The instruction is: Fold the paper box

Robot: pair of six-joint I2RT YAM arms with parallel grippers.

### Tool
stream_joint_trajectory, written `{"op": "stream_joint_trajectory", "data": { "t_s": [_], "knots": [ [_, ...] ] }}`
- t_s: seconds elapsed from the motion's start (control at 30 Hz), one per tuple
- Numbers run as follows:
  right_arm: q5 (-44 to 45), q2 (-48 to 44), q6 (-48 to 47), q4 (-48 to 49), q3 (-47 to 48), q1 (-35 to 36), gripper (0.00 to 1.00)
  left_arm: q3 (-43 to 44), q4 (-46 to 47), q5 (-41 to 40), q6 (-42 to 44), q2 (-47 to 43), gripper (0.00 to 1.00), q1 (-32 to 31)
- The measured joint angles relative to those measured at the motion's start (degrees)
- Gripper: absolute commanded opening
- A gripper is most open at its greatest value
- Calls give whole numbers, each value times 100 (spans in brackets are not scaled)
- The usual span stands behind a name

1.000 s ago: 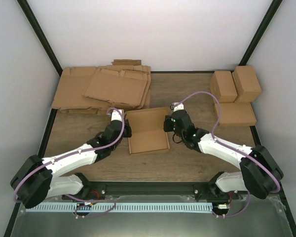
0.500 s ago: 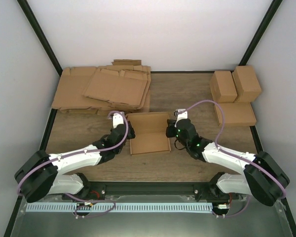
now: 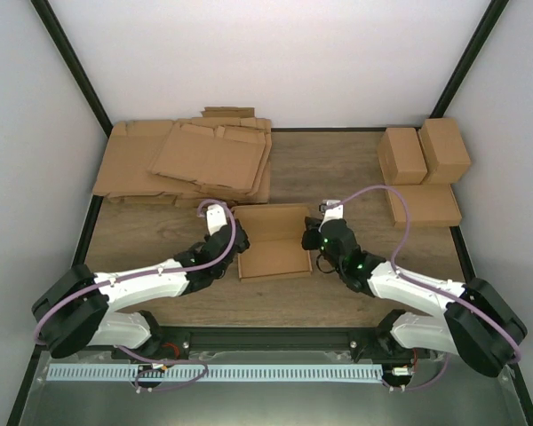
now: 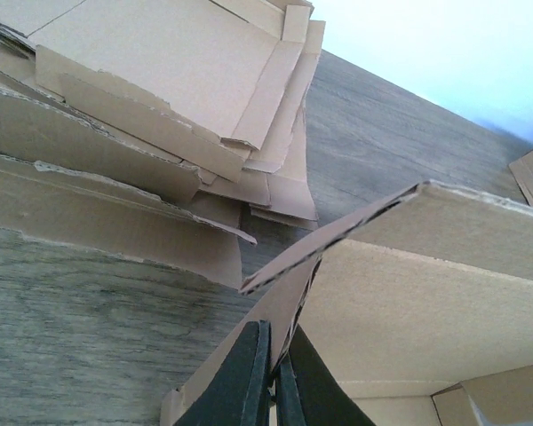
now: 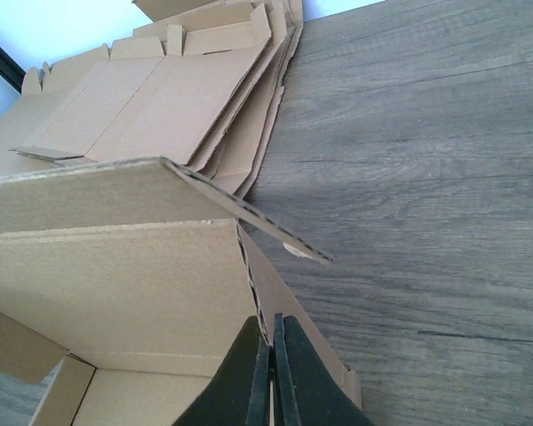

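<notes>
Right tool (image 5: 268,327) tight on the paper box (image 5: 115,284) wall

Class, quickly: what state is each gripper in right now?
The left gripper is shut on the left wall of the paper box.
The right gripper is shut on its right wall.

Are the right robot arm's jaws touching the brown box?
Touching. In the right wrist view the right gripper has its jaws shut on a side wall of the paper box, pinching it.

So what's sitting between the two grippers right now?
The paper box, half-folded: the left gripper pinches its left wall, the right gripper its right wall. The top view shows it.
</notes>
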Motion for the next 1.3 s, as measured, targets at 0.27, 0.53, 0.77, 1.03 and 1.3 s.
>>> {"op": "stream_joint_trajectory", "data": {
  "t_s": [0.27, 0.53, 0.77, 1.03, 1.3],
  "knots": [
    [92, -192, 243, 26, -208, 15, 1, 109, 9, -164, -308, 232, 4, -162],
    [190, -136, 688, -70, -278, 42, 1, 142, -74, -282, -734, 457, 4, -337],
    [238, -376, 610, -219, -385, 101, 1, 229, -422, -227, -844, 365, 31, -426],
    [20, -750, 127, -186, -658, 205, 1, 232, -1327, 686, -791, -479, 100, -597],
    [-284, -837, -337, 205, -896, 216, 1, 750, -2798, 1241, 214, -1930, 100, -566]
  ]
}}
